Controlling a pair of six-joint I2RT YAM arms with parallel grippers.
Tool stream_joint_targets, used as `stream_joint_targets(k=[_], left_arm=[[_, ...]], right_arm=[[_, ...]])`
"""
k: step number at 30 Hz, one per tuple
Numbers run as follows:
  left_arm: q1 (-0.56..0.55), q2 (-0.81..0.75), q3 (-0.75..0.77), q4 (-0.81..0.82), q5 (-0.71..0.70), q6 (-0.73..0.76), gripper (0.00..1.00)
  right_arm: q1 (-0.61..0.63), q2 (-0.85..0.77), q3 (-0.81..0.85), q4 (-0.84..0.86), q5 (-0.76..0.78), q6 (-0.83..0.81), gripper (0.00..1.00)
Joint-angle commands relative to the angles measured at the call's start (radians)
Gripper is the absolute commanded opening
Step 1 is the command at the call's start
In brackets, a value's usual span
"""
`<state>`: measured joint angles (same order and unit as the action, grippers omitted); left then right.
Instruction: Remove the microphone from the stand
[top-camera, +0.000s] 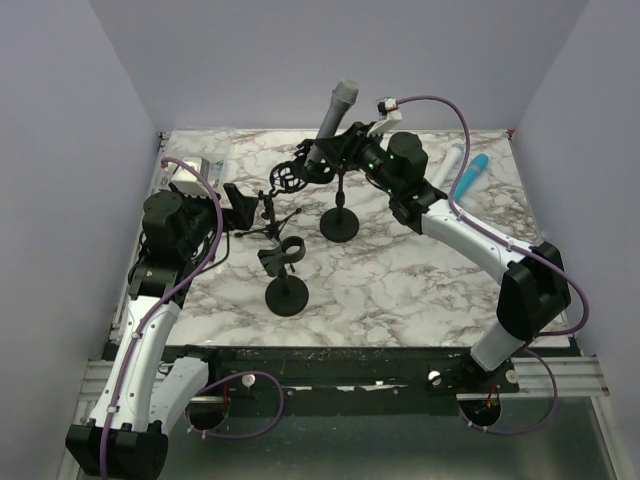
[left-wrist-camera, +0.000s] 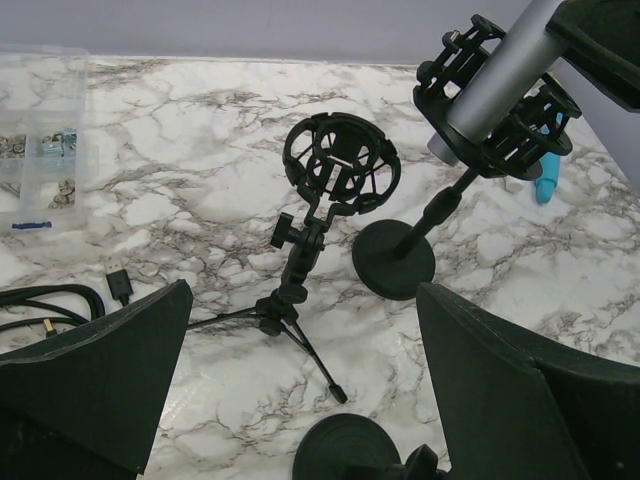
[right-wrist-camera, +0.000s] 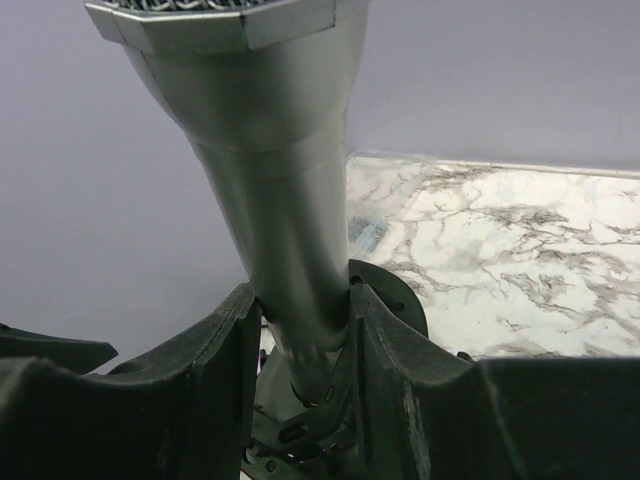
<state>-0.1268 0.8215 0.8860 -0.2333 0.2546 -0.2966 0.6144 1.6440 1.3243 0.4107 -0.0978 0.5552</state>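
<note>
**Microphone Pinched, Seated in Its Far Stand**

Nearest, the left gripper hung spread wide, holding nothing. From above, three stands were counted: a clip stand in front, a tripod carrying an empty shock mount beyond it, and the round-based stand farthest. The left wrist view showed the single microphone with its lower end seated in that stand's mount. The right wrist view showed the right gripper pinching its silver barrel.
</note>
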Motion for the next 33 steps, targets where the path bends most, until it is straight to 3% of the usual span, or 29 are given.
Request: stream_joint_targets(k=[1,7,14,25,33], left_arm=[[-0.007,-0.001,0.007,0.016,0.025,-0.001,0.99],[-0.007,-0.002,0.007,0.017,0.025,-0.001,0.99],[-0.007,-0.002,0.007,0.016,0.026,-0.001,0.99],[-0.012,-0.005,0.008,0.016,0.025,-0.004,0.99],[-0.023,0.006,0.007,0.019,0.034,-0.007,0.99]], right_arm=[[0.008,-0.021,0.052,0.043,0.015,-0.015,0.11],[0.008,-0.035,0.099,0.027,0.037,-0.020,0.01],[0.008,-0.078,0.154,-0.019,0.093,-0.079,0.01],[0.007,-0.211,0.123,-0.122,0.527,-0.330,0.01],[-0.051,-0.248,-0.022,-0.147,0.819,-0.524,0.01]])
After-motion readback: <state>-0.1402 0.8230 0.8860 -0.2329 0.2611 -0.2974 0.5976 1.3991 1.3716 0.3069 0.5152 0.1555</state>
